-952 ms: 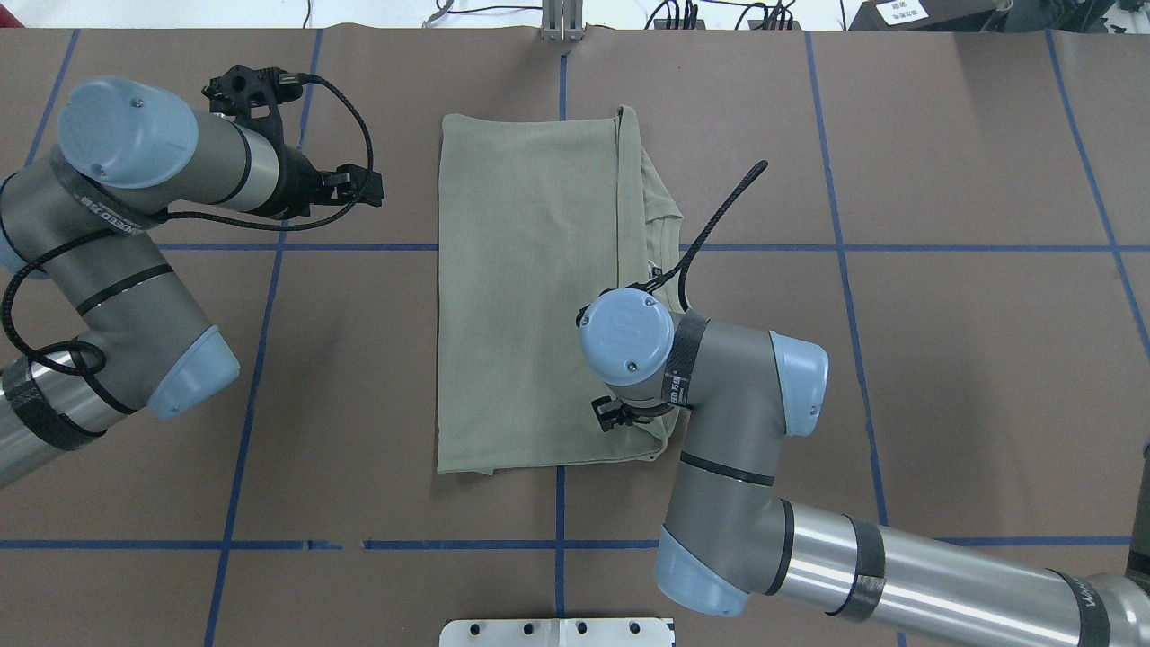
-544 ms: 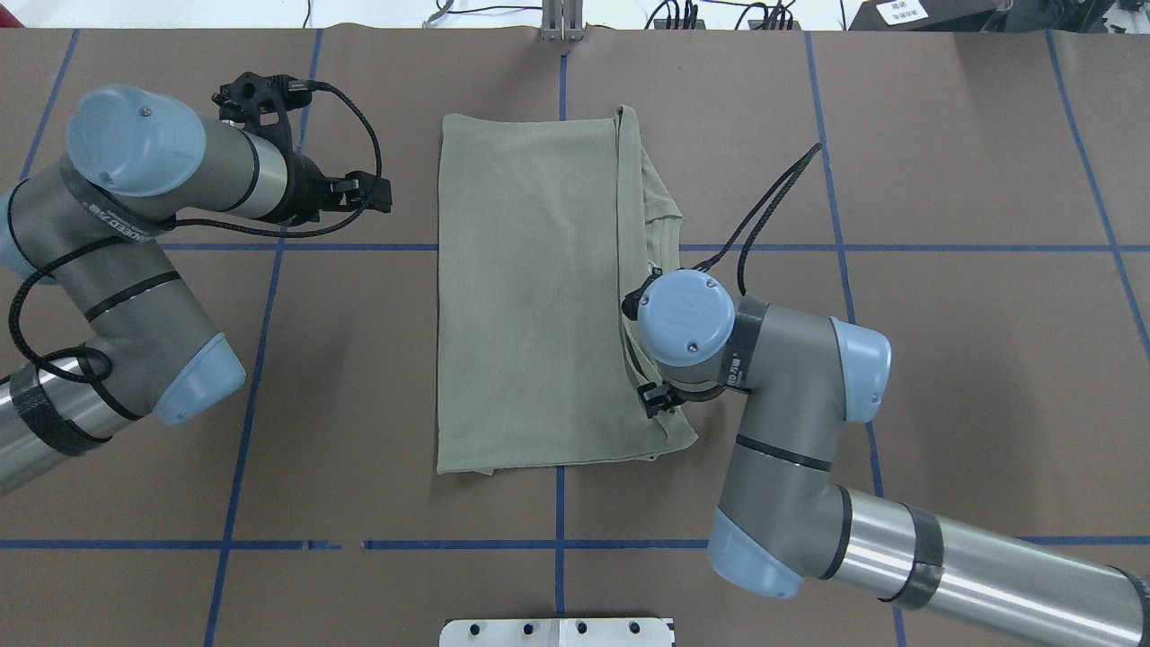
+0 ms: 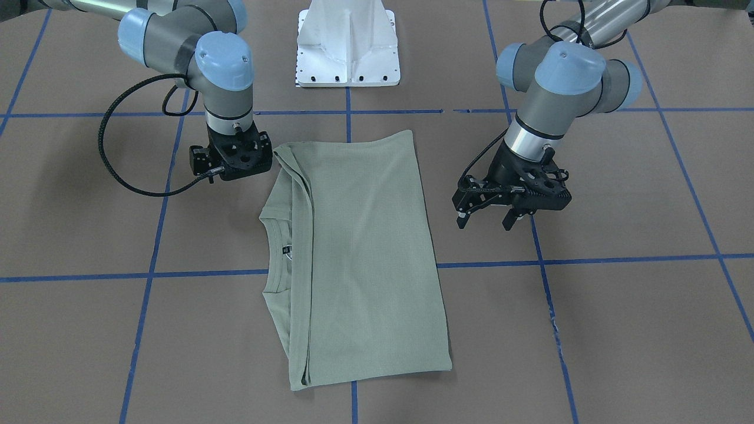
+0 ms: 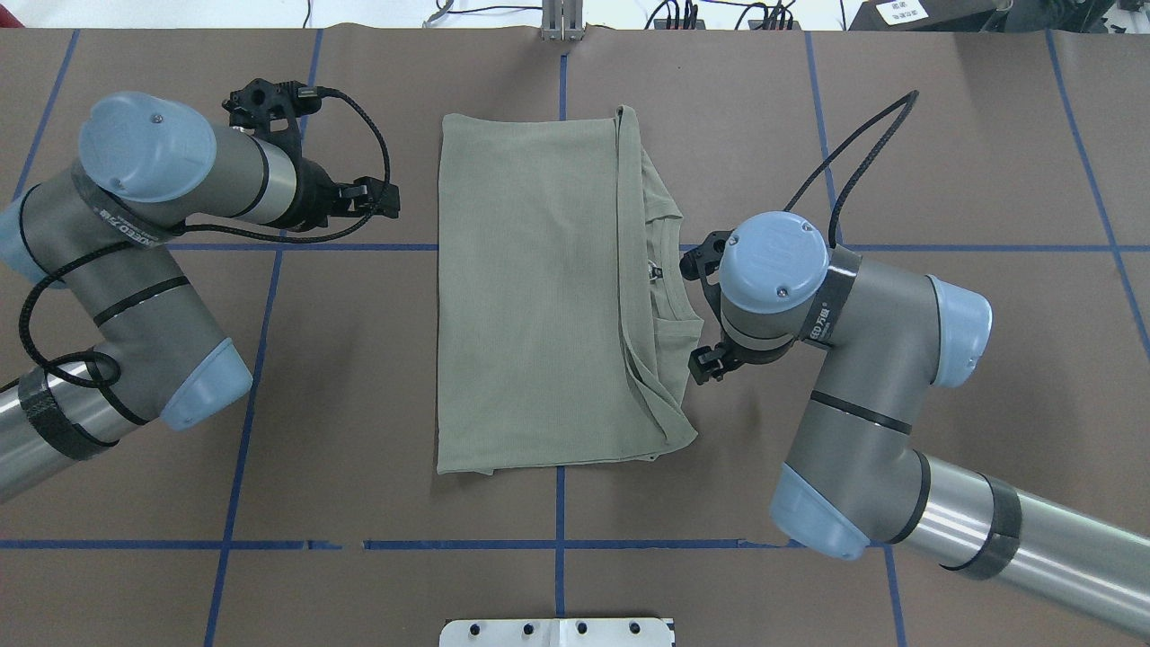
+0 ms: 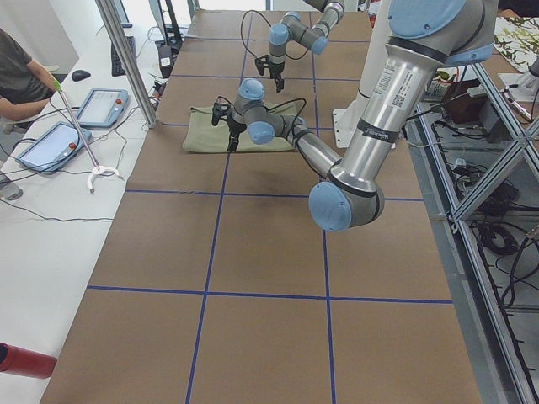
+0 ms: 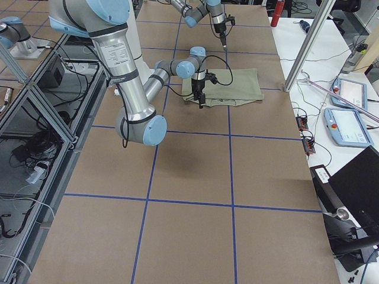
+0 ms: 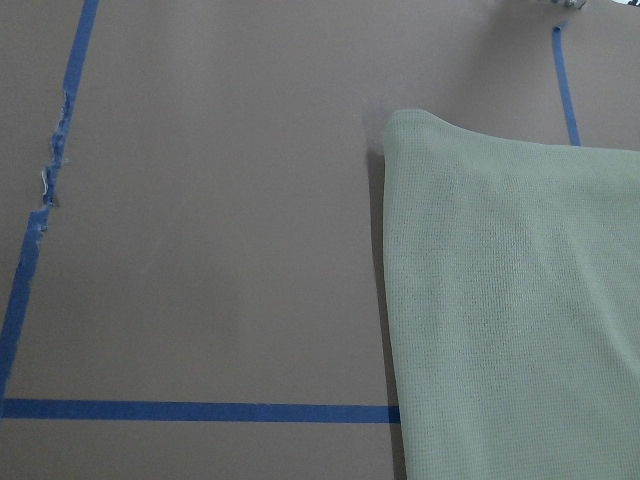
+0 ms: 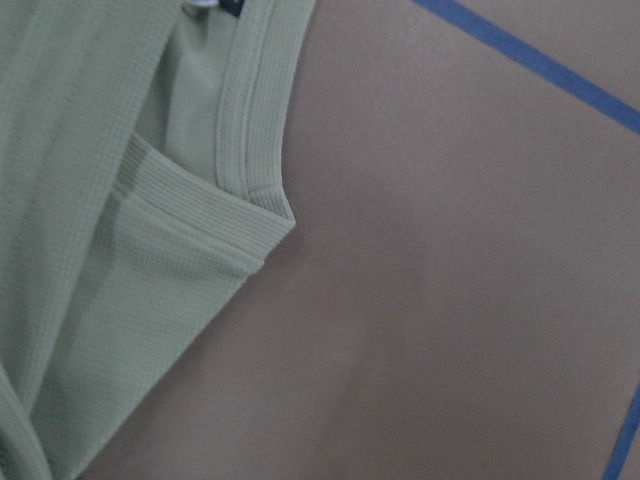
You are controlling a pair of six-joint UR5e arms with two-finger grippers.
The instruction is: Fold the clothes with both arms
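Note:
The pale sage-green shirt [image 4: 530,296] lies flat mid-table, folded lengthwise into a long rectangle. Its ribbed neck and black label [image 3: 287,250] show along the edge on my right arm's side. My left gripper [image 3: 484,222] is open and empty. It hovers over bare table beside the shirt's far long edge [image 7: 520,300]. My right gripper [image 3: 235,171] points straight down just off the shirt's collar-side edge [image 8: 120,250] and holds nothing. It is open.
The brown table cover [image 4: 943,359] carries a grid of blue tape lines. The white pedestal base [image 3: 347,47] stands at the robot's edge. A metal post [image 4: 561,22] and cables sit at the far edge. An operator [image 5: 17,76] with tablets sits beyond it.
My right arm has moved from the shirt's near right corner off to the right and away from me, clear of the cloth. That corner's flap now lies spread wider. My left gripper shifted slightly right.

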